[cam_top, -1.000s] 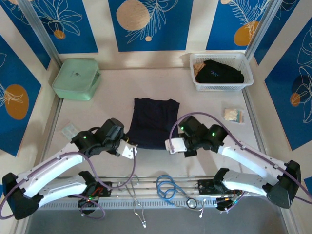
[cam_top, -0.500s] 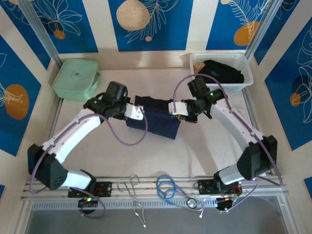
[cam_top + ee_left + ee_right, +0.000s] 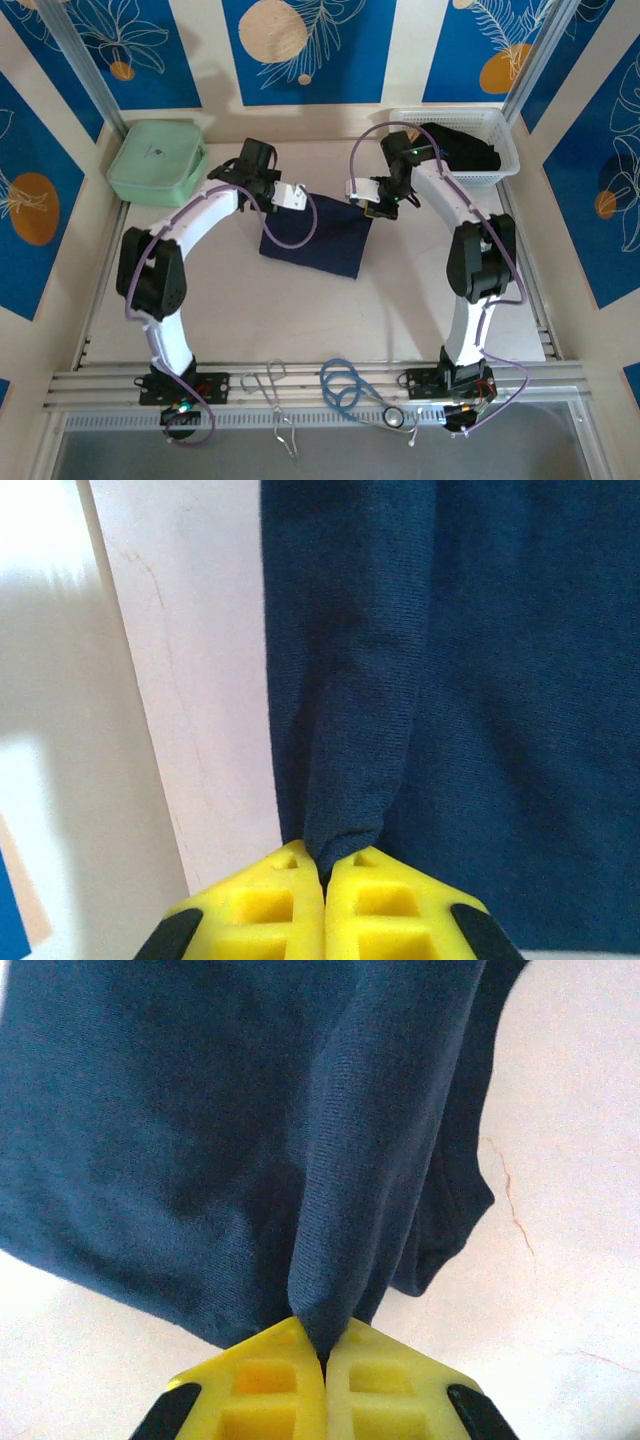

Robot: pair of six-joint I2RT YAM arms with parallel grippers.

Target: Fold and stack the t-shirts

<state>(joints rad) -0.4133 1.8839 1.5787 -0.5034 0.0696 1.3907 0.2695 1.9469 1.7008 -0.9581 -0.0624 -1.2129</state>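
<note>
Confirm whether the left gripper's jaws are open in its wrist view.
No, the left gripper is shut, its yellow fingers pinching a fold of the navy t-shirt.

From above, the scene is bright and evenly lit, and the light seems to come from overhead. The arms throw only soft, faint shadows on the pale table. The navy t-shirt reads as a flat dark patch with little fold detail. In the left wrist view the left side is blown out to white glare. The shirt's weave there is crisp, and the left gripper at the near edge looks slightly soft. The right wrist view shows equally sharp weave, with the table on the right washed nearly white.
</note>
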